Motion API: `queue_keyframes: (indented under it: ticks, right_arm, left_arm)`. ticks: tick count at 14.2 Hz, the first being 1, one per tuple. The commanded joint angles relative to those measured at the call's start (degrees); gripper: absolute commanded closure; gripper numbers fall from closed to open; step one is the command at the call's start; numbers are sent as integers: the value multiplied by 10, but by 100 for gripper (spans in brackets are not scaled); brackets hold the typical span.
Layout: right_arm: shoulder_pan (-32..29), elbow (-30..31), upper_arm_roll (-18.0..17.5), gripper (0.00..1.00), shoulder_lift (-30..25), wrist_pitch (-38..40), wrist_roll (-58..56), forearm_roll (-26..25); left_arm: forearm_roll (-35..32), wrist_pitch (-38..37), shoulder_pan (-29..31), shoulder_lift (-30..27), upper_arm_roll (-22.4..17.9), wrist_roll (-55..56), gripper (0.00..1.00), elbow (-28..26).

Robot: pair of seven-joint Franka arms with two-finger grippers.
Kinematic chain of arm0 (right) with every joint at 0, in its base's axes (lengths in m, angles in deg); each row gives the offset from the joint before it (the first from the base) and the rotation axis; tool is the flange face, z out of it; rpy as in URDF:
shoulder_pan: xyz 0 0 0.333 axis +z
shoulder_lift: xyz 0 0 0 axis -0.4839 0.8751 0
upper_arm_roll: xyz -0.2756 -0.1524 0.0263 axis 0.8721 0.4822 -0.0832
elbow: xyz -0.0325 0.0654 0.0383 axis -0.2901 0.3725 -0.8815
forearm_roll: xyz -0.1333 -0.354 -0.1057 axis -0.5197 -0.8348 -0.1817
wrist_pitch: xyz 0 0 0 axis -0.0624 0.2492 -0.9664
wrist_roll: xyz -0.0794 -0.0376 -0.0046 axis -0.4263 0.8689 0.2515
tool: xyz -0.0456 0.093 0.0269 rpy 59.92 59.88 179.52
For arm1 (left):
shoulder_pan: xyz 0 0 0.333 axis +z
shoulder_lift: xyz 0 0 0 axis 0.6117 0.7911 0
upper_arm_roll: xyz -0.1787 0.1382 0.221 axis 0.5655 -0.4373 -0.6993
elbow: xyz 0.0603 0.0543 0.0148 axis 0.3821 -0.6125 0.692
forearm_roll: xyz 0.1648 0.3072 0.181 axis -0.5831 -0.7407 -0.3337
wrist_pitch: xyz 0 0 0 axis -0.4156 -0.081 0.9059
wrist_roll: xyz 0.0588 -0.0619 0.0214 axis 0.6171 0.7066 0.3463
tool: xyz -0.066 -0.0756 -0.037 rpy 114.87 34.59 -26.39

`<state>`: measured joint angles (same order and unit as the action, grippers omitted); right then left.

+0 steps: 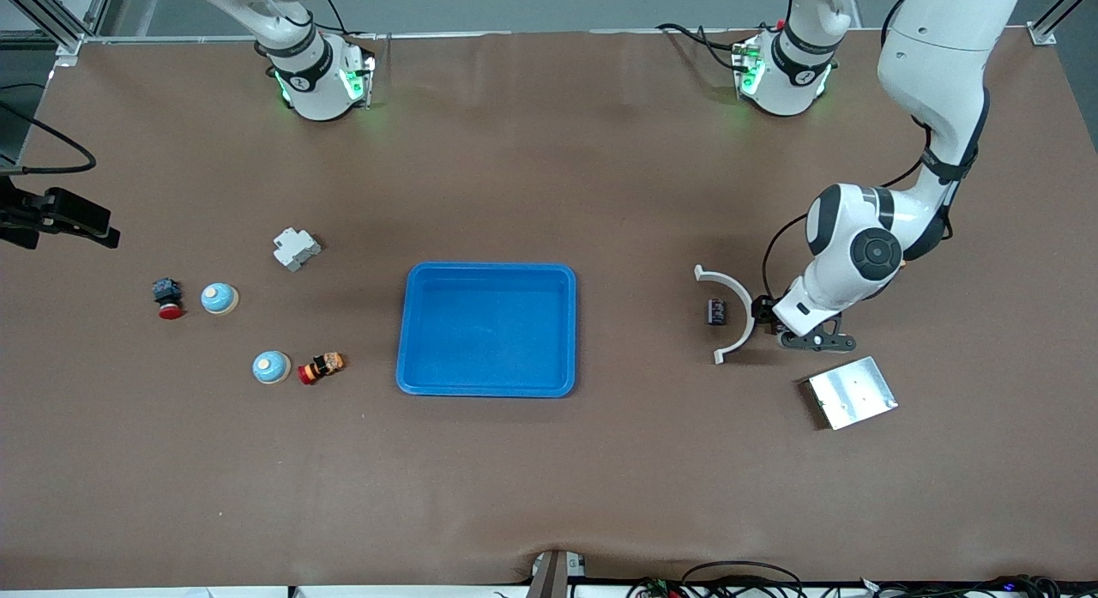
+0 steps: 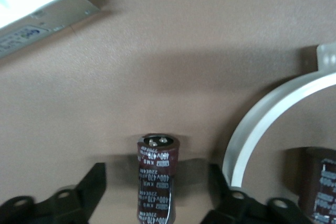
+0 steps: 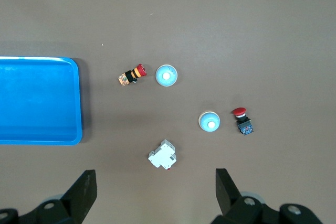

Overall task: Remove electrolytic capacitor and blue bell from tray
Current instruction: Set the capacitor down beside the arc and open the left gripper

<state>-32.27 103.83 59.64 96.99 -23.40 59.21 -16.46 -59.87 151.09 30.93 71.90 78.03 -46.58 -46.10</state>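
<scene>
A dark capacitor (image 2: 156,174) lies on the table between the open fingers of my left gripper (image 2: 156,184), apart from both. In the front view the left gripper (image 1: 766,314) is low, beside a white arc (image 1: 736,311), and hides that capacitor. A second capacitor (image 1: 717,311) lies inside the arc; it also shows in the left wrist view (image 2: 321,182). Two blue bells (image 1: 220,298) (image 1: 271,367) stand toward the right arm's end. My right gripper (image 3: 155,190) is open and empty, high over a white breaker (image 3: 163,155) and the bells (image 3: 209,121) (image 3: 167,75); it is at the left edge of the front view.
A blue tray (image 1: 487,270) sits mid-table, empty. A metal box (image 1: 849,392) lies nearer the front camera than the left gripper. A red-capped button (image 1: 168,299) lies beside one bell, an orange-and-red button (image 1: 321,367) beside the other. The white breaker (image 1: 296,248) lies farther back.
</scene>
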Motion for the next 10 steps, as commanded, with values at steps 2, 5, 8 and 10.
queue_keyframes:
  ticks: [2,5,8,10]
  right_arm:
    - [2,1,1,0,-9,2,-2,3]
    - [3,1,1,0,-9,0,-2,0]
    - [1,1,2,0,-9,-6,-3,-1]
    - [0,1,4,0,-10,-2,-3,0]
  left_arm:
    - [6,-61,2,-25,-1,3,0,24]
    - [6,-112,-1,-29,0,4,0,62]
    - [6,-142,-1,-32,0,4,0,93]
    - [9,-156,-2,-40,1,4,0,96]
